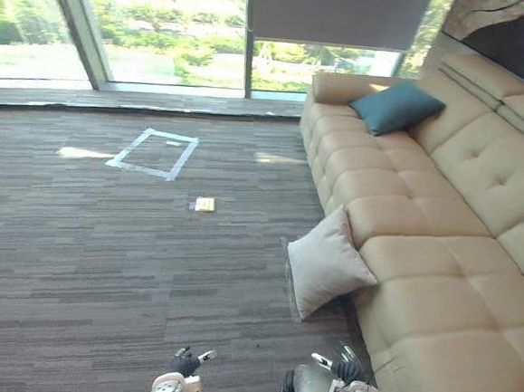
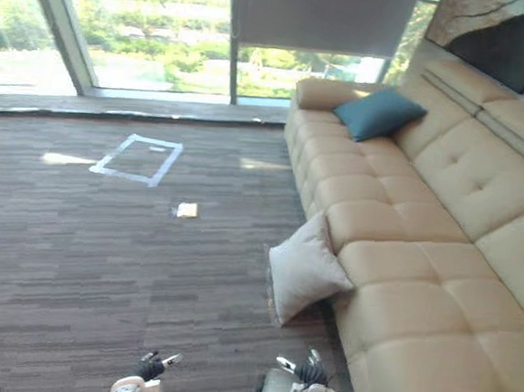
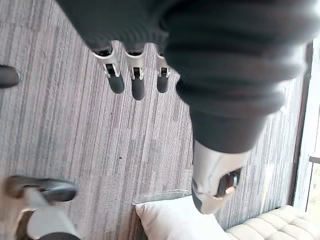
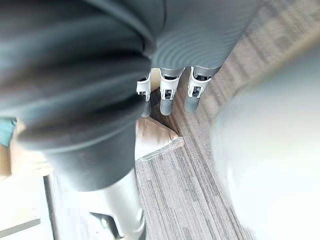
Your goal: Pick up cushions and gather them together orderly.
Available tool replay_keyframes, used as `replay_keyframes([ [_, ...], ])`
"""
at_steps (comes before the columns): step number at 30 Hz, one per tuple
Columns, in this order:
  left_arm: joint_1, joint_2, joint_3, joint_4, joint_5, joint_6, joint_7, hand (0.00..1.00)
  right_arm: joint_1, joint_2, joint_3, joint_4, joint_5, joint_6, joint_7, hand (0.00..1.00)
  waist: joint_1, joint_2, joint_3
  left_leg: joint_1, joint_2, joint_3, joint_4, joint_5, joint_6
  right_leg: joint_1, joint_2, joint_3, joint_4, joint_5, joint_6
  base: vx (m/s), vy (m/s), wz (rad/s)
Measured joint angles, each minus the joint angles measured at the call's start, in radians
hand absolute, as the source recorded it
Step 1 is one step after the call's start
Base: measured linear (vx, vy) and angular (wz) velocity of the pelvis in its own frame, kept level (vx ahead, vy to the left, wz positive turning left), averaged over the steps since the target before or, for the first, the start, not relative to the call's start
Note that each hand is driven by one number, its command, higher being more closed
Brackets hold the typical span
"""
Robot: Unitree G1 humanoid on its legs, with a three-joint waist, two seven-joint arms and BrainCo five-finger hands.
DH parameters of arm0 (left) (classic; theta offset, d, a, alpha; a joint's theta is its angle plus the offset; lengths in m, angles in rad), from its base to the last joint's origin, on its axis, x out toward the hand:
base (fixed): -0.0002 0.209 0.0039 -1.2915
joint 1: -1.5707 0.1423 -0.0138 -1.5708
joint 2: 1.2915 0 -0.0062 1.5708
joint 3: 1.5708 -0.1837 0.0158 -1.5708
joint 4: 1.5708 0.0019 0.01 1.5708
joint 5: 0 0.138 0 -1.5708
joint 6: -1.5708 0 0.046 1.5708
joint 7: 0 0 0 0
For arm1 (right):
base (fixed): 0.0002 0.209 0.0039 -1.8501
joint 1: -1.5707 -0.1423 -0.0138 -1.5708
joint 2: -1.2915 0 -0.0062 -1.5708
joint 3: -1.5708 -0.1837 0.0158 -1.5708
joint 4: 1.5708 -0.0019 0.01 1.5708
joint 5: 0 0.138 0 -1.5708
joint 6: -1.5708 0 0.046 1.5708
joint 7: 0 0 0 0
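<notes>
White cushion [image 1: 326, 272] leans against the sofa [image 1: 436, 296], teal cushion [image 1: 396, 107] lies on it, and my left hand [image 3: 137, 82] and right hand [image 4: 167, 97] hang empty, fingers [image 3: 116, 80] straight.

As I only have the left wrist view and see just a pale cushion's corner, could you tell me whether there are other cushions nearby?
Observer: Yes, a teal cushion lies on the sofa at its far end.
Operator: How does the pale one sit?
Observer: The white cushion stands on the carpet, leaning against the sofa's front.
Operator: Is the right hand free?
Observer: The right hand hangs open, holding nothing.
</notes>
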Motion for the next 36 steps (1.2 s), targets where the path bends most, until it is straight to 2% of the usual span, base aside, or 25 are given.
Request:
replay_keyframes([
  [1,0.003,-0.005,-0.010,0.009,0.013,-0.001,-0.007,0.00,-0.010,-0.016,-0.003,0.011,-0.001,0.003,-0.007,0.00,0.007,0.030,-0.012,-0.004,0.006,0.008,0.013,0.037,0.025,-0.016,0.012,0.000,0.042,-0.056,-0.009,0.52,-0.177,-0.01],
  [4,0.004,-0.012,-0.010,0.013,0.021,0.000,-0.007,0.00,-0.017,-0.019,-0.004,0.016,-0.003,0.009,-0.008,0.00,-0.012,0.047,-0.007,-0.012,0.032,-0.027,0.123,0.102,-0.003,0.023,0.014,-0.015,0.101,-0.156,-0.033,0.49,-0.230,0.14],
  [6,0.004,-0.010,0.006,0.004,0.031,0.000,-0.008,0.00,0.000,-0.019,-0.002,0.014,-0.003,0.015,-0.006,0.00,-0.029,0.047,-0.003,-0.147,0.096,-0.146,0.483,0.187,-0.121,0.138,0.032,-0.054,0.053,-0.192,-0.045,0.44,-0.201,0.37],
  [7,0.005,-0.009,0.010,-0.001,0.031,0.000,-0.008,0.00,0.001,-0.019,-0.001,0.014,-0.003,0.016,-0.006,0.00,-0.028,0.048,-0.002,-0.182,0.105,-0.171,0.568,0.232,-0.155,0.162,0.040,-0.058,0.036,-0.195,-0.049,0.44,-0.118,-0.20],
  [8,0.020,-0.010,0.040,-0.043,0.030,-0.003,-0.008,0.00,-0.005,-0.010,0.010,0.014,-0.002,0.017,-0.006,0.00,-0.010,0.053,-0.002,-0.335,0.140,-0.184,0.887,0.253,-0.183,0.258,0.078,-0.035,-0.048,-0.201,-0.062,0.43,-0.082,-0.45],
  [9,0.022,-0.010,0.049,-0.054,0.030,-0.003,-0.007,0.00,-0.005,-0.005,0.011,0.015,-0.001,0.016,-0.006,0.00,-0.005,0.053,-0.001,-0.367,0.147,-0.170,0.940,0.245,-0.168,0.286,0.085,-0.028,-0.075,-0.201,-0.068,0.51,-0.035,-0.76],
  [10,0.032,-0.009,0.063,-0.074,0.029,-0.003,-0.007,0.00,-0.011,0.005,0.019,0.017,0.000,0.016,-0.006,0.00,0.006,0.044,-0.001,-0.432,0.153,-0.125,0.986,0.211,-0.107,0.351,0.092,-0.001,-0.136,-0.203,-0.073,0.40,0.033,-0.76],
  [11,0.034,-0.008,0.071,-0.091,0.027,-0.005,-0.005,0.00,-0.010,0.007,0.040,0.021,0.001,0.016,-0.007,0.00,0.013,0.037,-0.001,-0.485,0.161,-0.077,0.965,0.161,-0.045,0.409,0.091,0.034,-0.186,-0.200,-0.072,0.41,0.061,-0.80],
  [13,0.034,-0.008,0.077,-0.096,0.021,-0.015,-0.005,0.00,-0.016,0.017,0.039,0.036,0.002,0.018,-0.008,0.00,0.024,0.034,0.000,-0.546,0.156,-0.017,0.822,0.097,0.006,0.477,0.069,0.094,-0.245,-0.192,-0.056,0.55,0.227,-1.03],
  [16,0.033,-0.009,0.077,-0.097,0.020,-0.026,-0.003,0.00,-0.016,0.038,0.038,0.035,0.001,0.021,-0.009,0.00,0.032,0.030,-0.007,-0.600,0.051,-0.133,0.396,0.115,0.019,0.522,0.007,0.207,-0.274,-0.236,0.013,0.43,0.297,-1.11],
  [17,0.031,-0.010,0.076,-0.097,0.018,-0.028,-0.003,0.00,-0.016,0.042,0.038,0.036,0.001,0.022,-0.010,0.00,0.036,0.029,-0.006,-0.604,0.035,-0.172,0.369,0.181,-0.022,0.525,0.003,0.231,-0.273,-0.248,0.030,0.50,0.429,-1.17],
  [18,0.031,0.010,0.077,-0.088,0.011,-0.034,0.001,0.00,-0.004,0.060,0.044,0.033,-0.001,0.023,-0.011,0.00,0.046,0.004,-0.026,-0.576,-0.003,-0.142,0.372,0.148,-0.030,0.526,-0.039,0.311,-0.271,-0.250,0.037,0.58,0.463,-1.10],
  [21,0.029,0.042,0.085,-0.067,0.012,-0.039,0.011,0.00,0.017,0.099,0.059,0.037,-0.001,0.023,-0.007,0.00,0.046,-0.063,-0.066,-0.531,-0.011,-0.048,0.400,0.082,0.022,0.448,-0.053,0.413,-0.161,-0.155,0.038,0.48,0.314,-0.81],
  [22,0.028,0.047,0.085,-0.062,0.012,-0.038,0.012,0.00,0.023,0.101,0.061,0.037,-0.001,0.024,-0.007,0.00,0.046,-0.068,-0.068,-0.495,-0.012,-0.022,0.393,0.079,0.028,0.435,-0.053,0.430,-0.117,-0.116,0.045,0.48,0.274,-0.83],
  [23,0.029,0.048,0.084,-0.058,0.012,-0.038,0.012,0.00,0.022,0.101,0.066,0.037,-0.001,0.024,-0.007,0.00,0.046,-0.067,-0.068,-0.475,-0.011,-0.012,0.388,0.079,0.029,0.425,-0.053,0.433,-0.093,-0.093,0.056,0.47,0.205,-1.04],
  [24,0.036,0.048,0.083,-0.041,0.013,-0.036,0.012,0.00,0.019,0.097,0.080,0.032,-0.002,0.023,-0.005,0.00,0.050,-0.038,-0.064,-0.404,0.008,0.008,0.382,0.079,0.029,0.374,-0.028,0.428,0.041,0.005,0.099,0.41,0.167,-1.45],
  [25,0.036,0.049,0.080,-0.024,0.013,-0.030,0.012,0.00,0.019,0.099,0.080,0.030,-0.003,0.021,-0.002,0.00,0.050,-0.017,-0.071,-0.329,0.017,0.031,0.343,0.079,0.030,0.287,-0.008,0.386,0.213,-0.010,0.130,0.47,0.193,-1.47],
  [26,0.037,0.049,0.078,-0.020,0.013,-0.028,0.012,0.00,0.018,0.098,0.080,0.028,-0.003,0.020,-0.001,0.00,0.051,-0.014,-0.071,-0.306,0.015,0.040,0.325,0.079,0.030,0.264,-0.006,0.368,0.252,-0.027,0.126,0.33,0.134,-1.33],
  [29,0.017,0.045,0.031,0.005,0.014,-0.015,0.011,0.00,0.008,0.088,0.076,-0.004,-0.005,0.015,-0.001,0.00,0.047,-0.006,-0.064,-0.134,-0.022,0.094,0.146,0.064,0.056,0.064,0.009,0.063,0.424,-0.186,-0.026,0.43,0.109,-0.89],
  [31,0.009,0.041,0.031,0.010,0.014,-0.011,0.010,0.00,-0.006,0.086,0.074,-0.005,-0.006,0.017,-0.001,0.00,0.047,-0.006,-0.057,-0.108,-0.020,0.135,0.136,0.063,0.056,0.003,0.013,-0.084,0.387,-0.217,-0.079,0.41,0.003,-0.69],
  [32,0.013,0.030,0.034,0.008,0.014,-0.010,0.009,0.00,-0.008,0.082,0.071,-0.004,-0.013,0.017,-0.005,0.00,0.049,-0.004,-0.054,-0.071,-0.028,0.186,0.147,0.062,0.052,0.004,0.013,-0.294,0.158,-0.164,-0.146,0.59,-0.029,-0.78],
  [33,0.018,0.034,0.039,0.007,0.014,-0.011,0.008,0.00,0.000,0.085,0.068,-0.004,-0.016,0.016,-0.007,0.00,0.049,-0.028,-0.049,-0.057,-0.057,0.200,0.172,0.059,0.041,0.035,0.005,-0.350,-0.016,-0.069,-0.226,0.51,-0.028,-0.72],
  [34,0.011,0.032,0.041,0.013,0.014,-0.010,0.008,0.00,-0.004,0.083,0.063,-0.010,-0.017,0.015,-0.006,0.00,0.048,-0.027,-0.043,-0.052,-0.053,0.197,0.194,0.047,0.033,0.051,0.011,-0.348,-0.011,-0.090,-0.236,0.46,-0.009,-0.63],
  [35,0.010,0.007,0.033,0.008,0.017,-0.010,0.000,0.00,-0.032,0.064,0.032,0.000,-0.034,0.016,-0.010,0.00,0.045,0.041,-0.031,-0.057,-0.026,0.168,0.212,0.011,0.010,0.082,0.051,-0.342,-0.044,-0.089,-0.238,0.34,-0.020,-0.45],
  [36,0.005,-0.010,0.027,-0.009,0.033,-0.011,-0.010,0.00,-0.032,0.053,0.010,0.002,-0.039,0.015,-0.009,0.00,0.023,0.047,-0.015,-0.086,-0.029,0.156,0.221,0.039,0.018,0.104,0.053,-0.329,-0.061,-0.097,-0.226,0.38,-0.038,-0.43],
])
